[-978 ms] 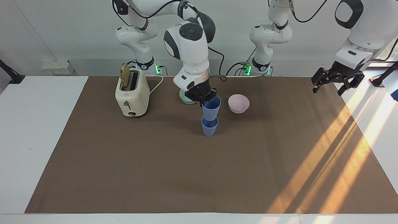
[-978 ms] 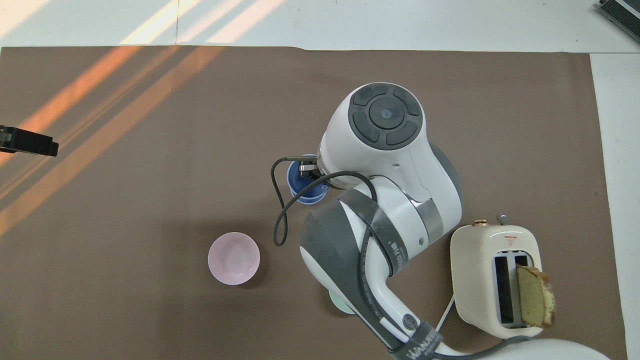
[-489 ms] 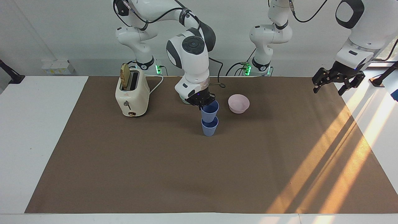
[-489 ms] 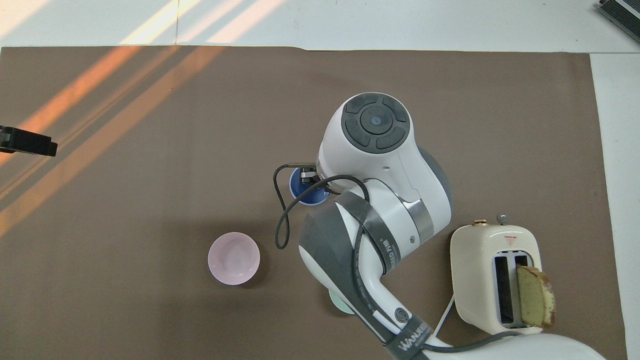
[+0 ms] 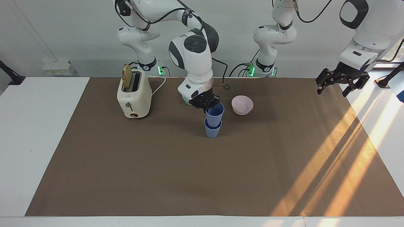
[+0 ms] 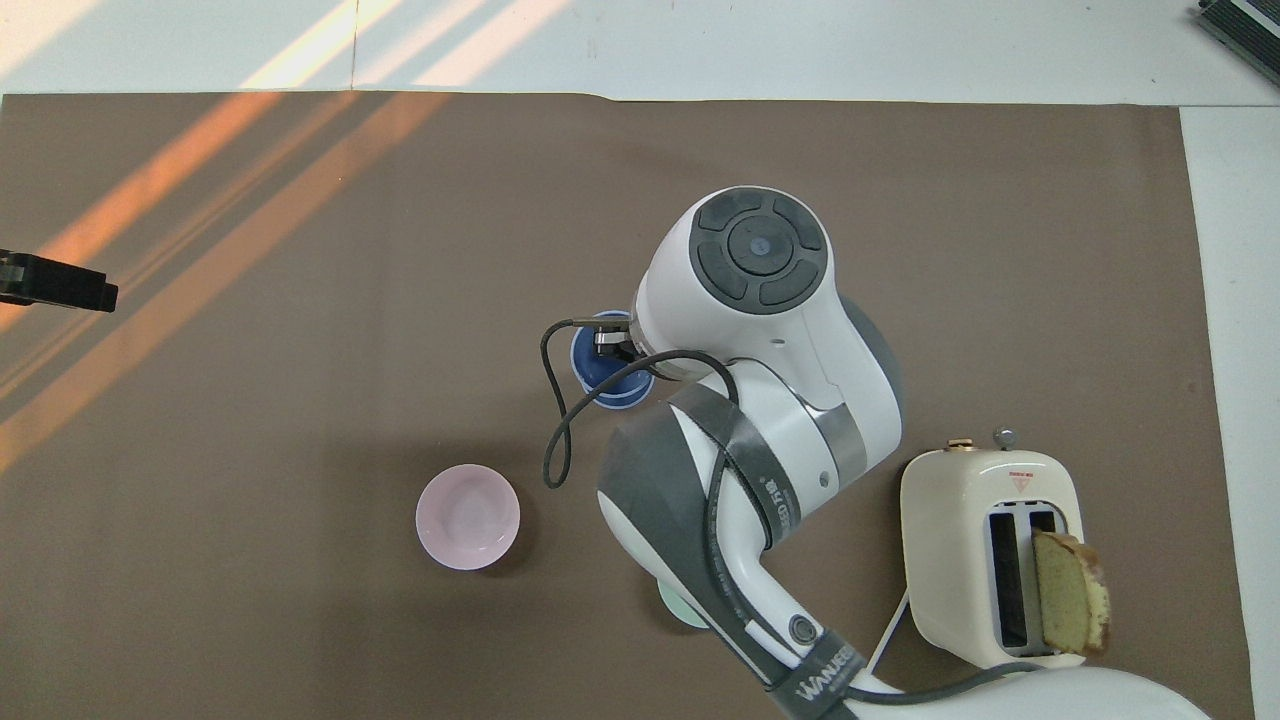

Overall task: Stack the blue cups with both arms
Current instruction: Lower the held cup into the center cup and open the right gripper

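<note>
Two blue cups stand one in the other near the middle of the brown mat. The lower blue cup (image 5: 212,130) rests on the mat. The upper blue cup (image 5: 215,114) sits partly down inside it, upright. My right gripper (image 5: 208,106) is shut on the upper cup's rim, on the side toward the toaster. From overhead the right arm covers most of the pair, and only parts of both cups show. My left gripper (image 5: 333,90) waits open and raised over the left arm's end of the table, and only its tip (image 6: 55,283) shows overhead.
A pale pink bowl (image 5: 242,105) (image 6: 467,516) stands beside the cups, toward the left arm's end. A mint-green bowl (image 5: 187,101) (image 6: 675,608) is mostly hidden under the right arm. A cream toaster (image 5: 134,94) (image 6: 990,555) with a bread slice stands toward the right arm's end.
My right gripper has come down with the upper blue cup, which now sits deeper in the lower cup. The left arm has barely moved.
</note>
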You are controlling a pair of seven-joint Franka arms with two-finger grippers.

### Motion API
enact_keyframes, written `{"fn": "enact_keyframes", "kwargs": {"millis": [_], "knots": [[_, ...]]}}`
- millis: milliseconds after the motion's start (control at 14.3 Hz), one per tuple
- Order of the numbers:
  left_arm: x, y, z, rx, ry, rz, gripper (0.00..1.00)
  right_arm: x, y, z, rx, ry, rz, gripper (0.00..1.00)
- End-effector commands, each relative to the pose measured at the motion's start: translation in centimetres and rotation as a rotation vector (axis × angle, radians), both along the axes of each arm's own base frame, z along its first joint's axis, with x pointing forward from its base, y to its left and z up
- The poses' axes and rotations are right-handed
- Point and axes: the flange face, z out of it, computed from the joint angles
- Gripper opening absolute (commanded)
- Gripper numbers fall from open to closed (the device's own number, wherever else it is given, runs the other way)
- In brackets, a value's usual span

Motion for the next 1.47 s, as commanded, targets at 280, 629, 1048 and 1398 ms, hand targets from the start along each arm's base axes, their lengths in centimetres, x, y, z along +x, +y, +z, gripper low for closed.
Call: {"fn": "enact_keyframes", "kwargs": {"millis": [280,629,1048,1398], "knots": [[-0.5,-0.1,1.0,0.016,-0.024,-0.010,1.00,0.0,-0.6,0.1,0.023,-0.004,-0.018,0.59],[-0.9,-0.8,0.9,0.016,-0.007,-0.022,1.00,-0.1,-0.6,0.4,0.015,-0.003,-0.011,1.00],[-1.0,-0.5,1.1,-0.012,0.008,-0.003,1.00,1.1,-8.8,9.1,-0.059,-0.006,0.019,1.00],[-1.4,0.1,2.2,-0.023,0.018,0.010,1.00,0.9,-22.7,17.5,-0.069,0.012,0.014,1.00]]}}
